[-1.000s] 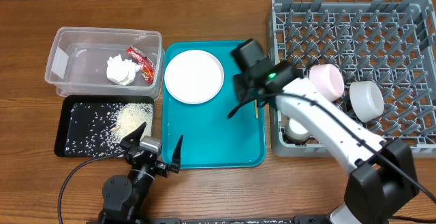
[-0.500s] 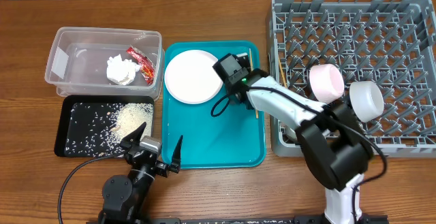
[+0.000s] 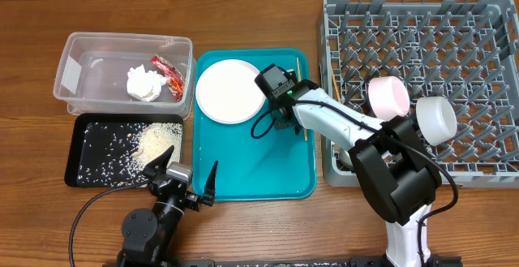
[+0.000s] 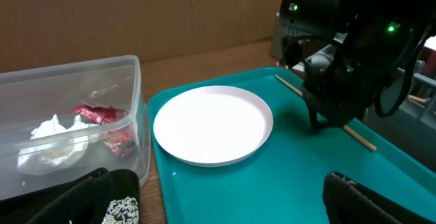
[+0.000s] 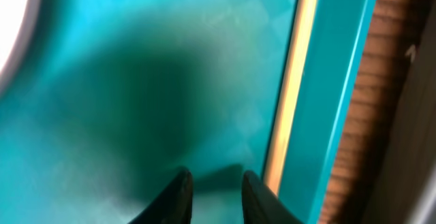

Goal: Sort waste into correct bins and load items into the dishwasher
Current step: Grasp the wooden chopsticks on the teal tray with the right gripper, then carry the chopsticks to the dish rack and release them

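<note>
The white plate (image 3: 231, 91) lies on the teal tray (image 3: 243, 170), and a chopstick (image 3: 305, 129) lies along the tray's right edge. My right gripper (image 3: 289, 119) is low over the tray just left of that chopstick (image 5: 289, 94). Its fingers (image 5: 214, 190) are slightly apart with nothing between them. Another chopstick (image 3: 332, 84) rests at the grey dish rack's (image 3: 486, 7) left edge. The pink bowl (image 3: 389, 96), white bowl (image 3: 436, 118) and tiny cup (image 3: 354, 152) are in the rack. The napkin (image 3: 144, 83) and wrapper (image 3: 169, 76) are in the clear tub (image 3: 73, 72). Rice (image 3: 154, 141) is in the black tray (image 3: 89, 174). My left gripper (image 3: 182, 182) is open and empty.
The left gripper rests at the table's front edge, between the black tray and the teal tray. The right arm (image 4: 354, 54) arches from the front right over the rack's left front corner. Bare wood shows along the back edge.
The right gripper came down next to the chopstick. Over the last half second it barely moved. The left arm is still.
</note>
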Action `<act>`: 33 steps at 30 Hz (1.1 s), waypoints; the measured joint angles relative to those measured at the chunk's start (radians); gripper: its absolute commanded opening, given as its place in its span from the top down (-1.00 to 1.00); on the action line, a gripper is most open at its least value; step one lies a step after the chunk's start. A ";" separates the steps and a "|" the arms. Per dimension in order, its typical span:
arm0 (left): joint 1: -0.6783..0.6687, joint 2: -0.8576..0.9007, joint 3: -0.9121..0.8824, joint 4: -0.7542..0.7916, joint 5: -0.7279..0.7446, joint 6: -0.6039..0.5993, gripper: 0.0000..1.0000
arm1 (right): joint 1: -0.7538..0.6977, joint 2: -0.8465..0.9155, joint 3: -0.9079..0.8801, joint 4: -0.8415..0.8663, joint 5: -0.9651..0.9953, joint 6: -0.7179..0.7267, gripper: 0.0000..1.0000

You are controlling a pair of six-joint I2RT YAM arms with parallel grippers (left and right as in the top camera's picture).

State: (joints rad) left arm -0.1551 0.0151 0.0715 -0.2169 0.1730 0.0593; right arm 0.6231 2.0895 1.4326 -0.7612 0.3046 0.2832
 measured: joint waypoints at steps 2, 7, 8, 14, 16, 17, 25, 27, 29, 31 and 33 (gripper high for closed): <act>0.000 0.000 0.000 0.000 0.000 0.000 -1.00 | 0.002 0.000 0.011 -0.034 0.008 0.000 0.29; 0.000 0.000 0.000 0.000 0.000 0.000 -1.00 | 0.005 0.000 0.014 -0.035 0.038 -0.010 0.23; 0.000 0.000 0.000 0.000 0.000 0.000 -1.00 | 0.003 0.000 0.014 -0.029 0.040 -0.014 0.24; 0.000 0.000 0.000 0.000 0.000 0.000 -1.00 | -0.034 0.000 0.014 -0.006 0.034 -0.019 0.23; 0.000 0.000 0.000 0.000 0.000 0.000 -1.00 | -0.055 0.000 0.014 0.003 0.007 -0.019 0.23; 0.000 0.000 0.000 0.000 0.000 0.000 -1.00 | -0.062 0.000 0.013 0.006 -0.010 -0.020 0.24; 0.000 0.000 0.000 0.000 0.000 0.000 -1.00 | -0.079 -0.005 0.004 0.002 -0.118 -0.052 0.74; 0.000 0.000 0.000 0.000 0.000 0.000 -1.00 | -0.066 -0.008 0.004 -0.024 -0.134 -0.063 0.90; 0.000 0.000 0.000 0.000 0.000 0.000 -1.00 | -0.045 -0.011 0.005 -0.059 -0.135 -0.063 0.92; 0.000 0.000 0.000 0.000 0.000 0.000 -1.00 | -0.018 -0.013 0.013 -0.096 -0.142 -0.064 0.92; 0.000 0.000 0.000 0.000 0.000 0.000 -1.00 | 0.001 -0.013 0.022 -0.130 -0.148 -0.047 0.92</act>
State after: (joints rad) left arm -0.1551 0.0151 0.0715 -0.2169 0.1730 0.0593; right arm 0.6243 2.0766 1.4548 -0.8909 0.1562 0.2359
